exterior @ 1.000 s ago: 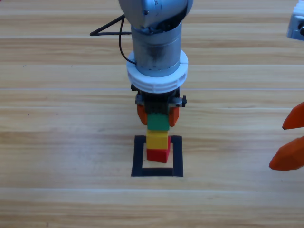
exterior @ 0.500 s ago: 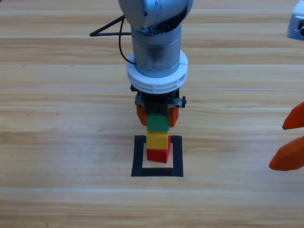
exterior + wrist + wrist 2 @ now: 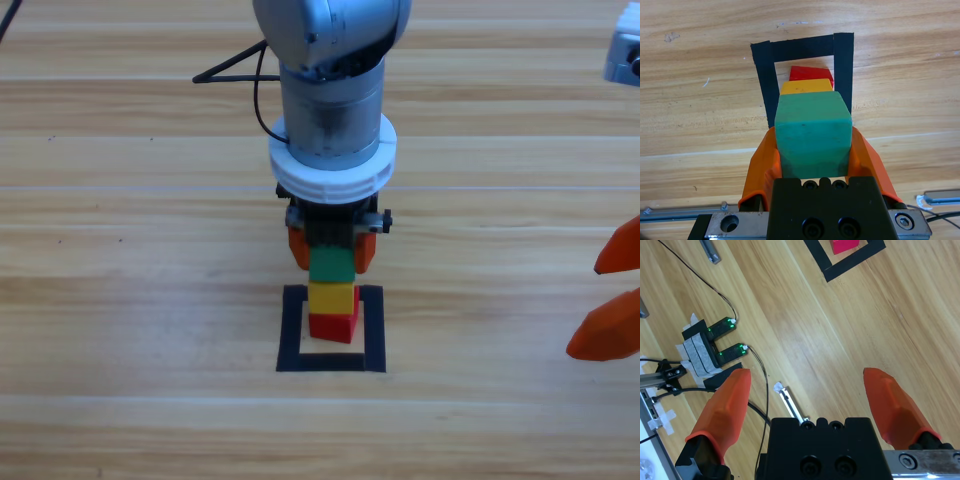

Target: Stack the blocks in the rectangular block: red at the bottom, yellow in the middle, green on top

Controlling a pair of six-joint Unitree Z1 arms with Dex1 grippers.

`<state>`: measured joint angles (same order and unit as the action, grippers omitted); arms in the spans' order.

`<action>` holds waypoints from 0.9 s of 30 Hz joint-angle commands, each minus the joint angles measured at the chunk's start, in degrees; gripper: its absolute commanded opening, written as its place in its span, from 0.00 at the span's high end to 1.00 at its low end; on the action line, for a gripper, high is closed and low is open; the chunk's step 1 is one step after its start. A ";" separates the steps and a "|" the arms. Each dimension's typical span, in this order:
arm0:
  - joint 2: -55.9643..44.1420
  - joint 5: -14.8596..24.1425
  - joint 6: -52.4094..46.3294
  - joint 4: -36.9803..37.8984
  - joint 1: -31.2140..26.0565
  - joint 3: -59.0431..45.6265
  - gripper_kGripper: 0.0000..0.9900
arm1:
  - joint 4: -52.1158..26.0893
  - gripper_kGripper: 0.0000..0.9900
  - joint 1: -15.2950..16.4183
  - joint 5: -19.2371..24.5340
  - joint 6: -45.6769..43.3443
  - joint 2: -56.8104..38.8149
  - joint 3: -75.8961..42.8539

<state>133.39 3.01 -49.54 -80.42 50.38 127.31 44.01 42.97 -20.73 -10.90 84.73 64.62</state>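
Sitting between the orange jaws of the left gripper (image 3: 331, 245): the green cube (image 3: 332, 266), pressed on both flanks, jaws closed narrow against its sides. Seen again in the left wrist view, the green cube (image 3: 812, 135) filling the gap of the left gripper (image 3: 814, 150), just ahead of the black body. Resting directly beneath it: the yellow cube (image 3: 332, 297), and under that the red cube (image 3: 334, 326), all three lining up as one column inside the black tape square (image 3: 291, 330) on the wooden table (image 3: 130, 300). Standing toward the far side of the outline rather than dead centre, with the red cube close to the inner edge of the tape.

Hanging at the right edge of the high view, well apart from the stack: the right gripper (image 3: 612, 300), jaws spread wide and holding nothing; the same wide spread showing in its wrist view (image 3: 815, 400).

Hiding most of the yellow cube (image 3: 806, 86) and red cube (image 3: 809, 73) in the left wrist view: the green cube, leaving only thin slivers. Cutting off the red cube (image 3: 844, 245) and the tape square (image 3: 850, 262) at the top of the right wrist view: the frame edge. Showing only in part at the high view's edge: the right gripper's jaws.
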 commanded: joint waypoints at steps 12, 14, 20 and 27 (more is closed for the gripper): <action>2.84 0.95 -1.00 -0.35 1.04 -1.18 0.93 | -1.12 0.00 -1.49 -0.62 -0.71 3.69 -1.78; 2.23 1.03 -1.08 -0.35 0.95 -1.01 0.44 | -1.12 0.00 -1.40 -0.54 -0.71 3.86 -1.78; 0.29 1.30 -1.35 -0.44 0.95 -1.36 0.00 | -1.73 0.00 -1.40 0.61 -0.44 3.95 -1.78; -0.67 1.47 -1.35 -0.44 0.95 -1.80 0.00 | -3.23 0.00 -0.70 1.66 -0.09 4.57 -1.87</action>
<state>133.75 3.80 -50.12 -80.42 50.38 127.02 43.39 42.97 -20.64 -11.03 86.50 64.61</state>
